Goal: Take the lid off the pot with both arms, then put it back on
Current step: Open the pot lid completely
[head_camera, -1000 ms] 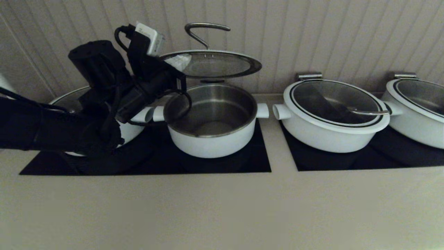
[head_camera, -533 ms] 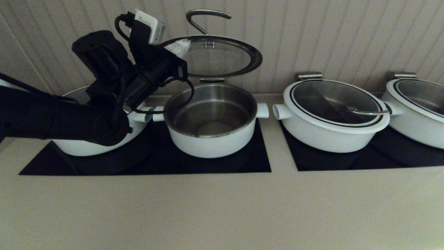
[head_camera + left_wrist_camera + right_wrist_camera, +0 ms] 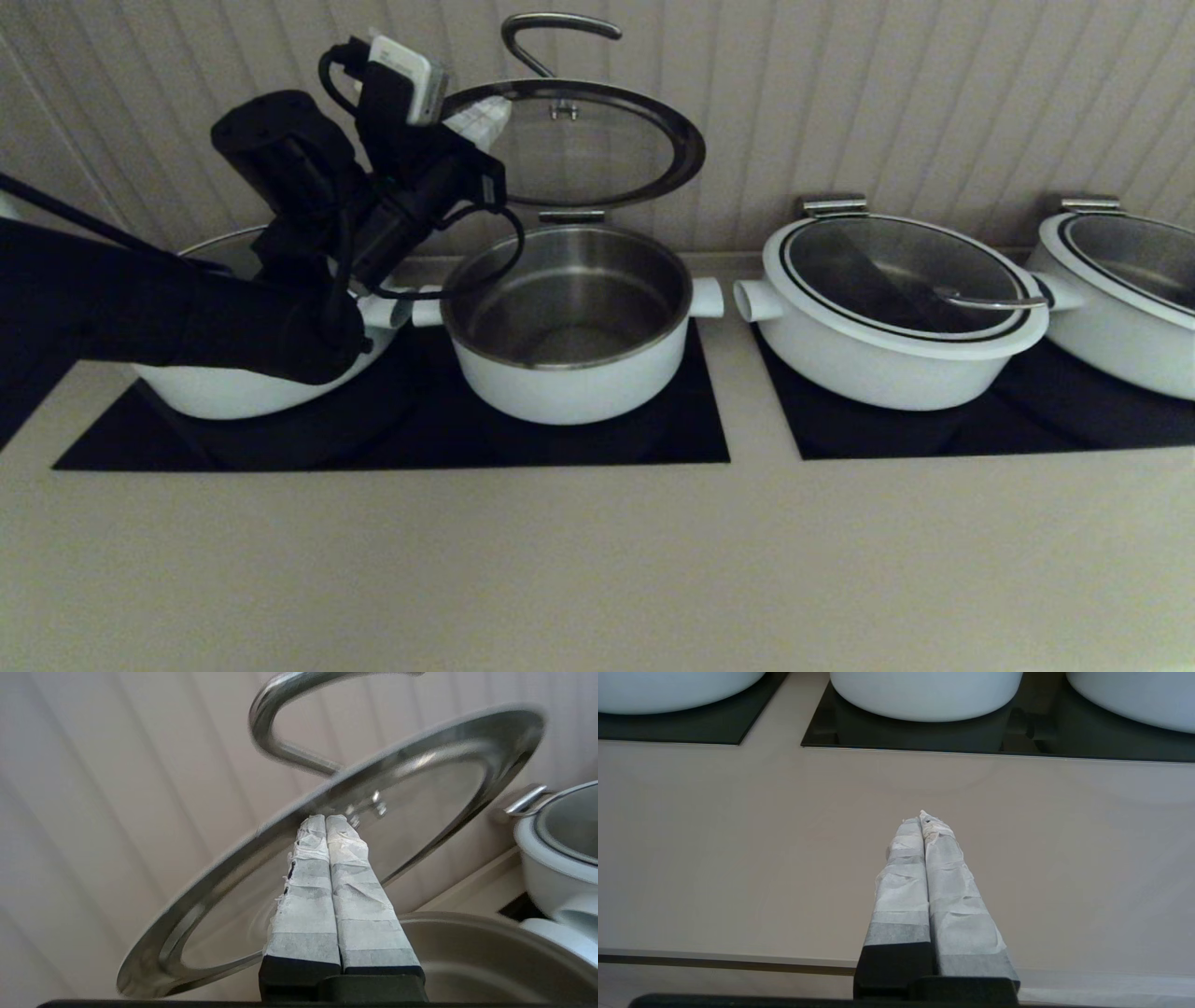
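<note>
The pot (image 3: pixel 569 373) stands open on a black cooktop, its steel inside showing. The lid (image 3: pixel 579 145) is raised above the pot's back edge and tilted towards the wall, its steel bar handle (image 3: pixel 551 28) on top. My left gripper (image 3: pixel 481 117) is shut, and its taped fingertips press against the lid's glass underside at its left part. In the left wrist view the gripper (image 3: pixel 326 819) touches the lid (image 3: pixel 420 779) above the pot's rim (image 3: pixel 490 924). My right gripper (image 3: pixel 924 816) is shut and empty above the bare counter near its front edge, out of the head view.
A wider white pot with its lid on (image 3: pixel 896 308) stands to the right, another (image 3: pixel 1120 280) at the far right, and a third (image 3: pixel 233 392) to the left, partly behind my left arm. The panelled wall (image 3: pixel 840 93) is close behind the lid.
My left arm has risen and pushed the lid higher. The lid has tilted more steeply towards the wall. The pot has not moved.
</note>
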### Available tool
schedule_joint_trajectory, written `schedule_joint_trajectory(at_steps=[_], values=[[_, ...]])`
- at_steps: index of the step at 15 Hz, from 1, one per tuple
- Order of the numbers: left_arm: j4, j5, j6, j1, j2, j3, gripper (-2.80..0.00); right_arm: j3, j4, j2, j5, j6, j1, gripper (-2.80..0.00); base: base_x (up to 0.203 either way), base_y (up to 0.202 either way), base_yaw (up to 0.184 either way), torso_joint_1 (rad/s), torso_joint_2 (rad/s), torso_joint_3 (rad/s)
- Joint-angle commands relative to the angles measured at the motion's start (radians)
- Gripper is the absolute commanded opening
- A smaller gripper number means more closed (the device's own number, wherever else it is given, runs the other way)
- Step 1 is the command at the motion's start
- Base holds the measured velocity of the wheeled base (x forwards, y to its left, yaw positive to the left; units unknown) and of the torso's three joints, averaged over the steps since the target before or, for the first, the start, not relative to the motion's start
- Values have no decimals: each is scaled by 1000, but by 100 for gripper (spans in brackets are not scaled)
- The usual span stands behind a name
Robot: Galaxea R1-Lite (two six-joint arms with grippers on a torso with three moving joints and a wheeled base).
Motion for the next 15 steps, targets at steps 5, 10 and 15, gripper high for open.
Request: schedule_joint_trajectory(at_steps=[5,10,15], values=[[6,0,3,25,79,-144,-280,0,0,1,0,1,0,-280,0,0,0,0,0,0],[22,0,14,38,109,-219,-280,0,0,1,0,0,0,-280,0,0,0,0,0,0],[58,-2,14,38,141,-301,-280,0,0,1,0,0,0,-280,0,0,0,0,0,0]])
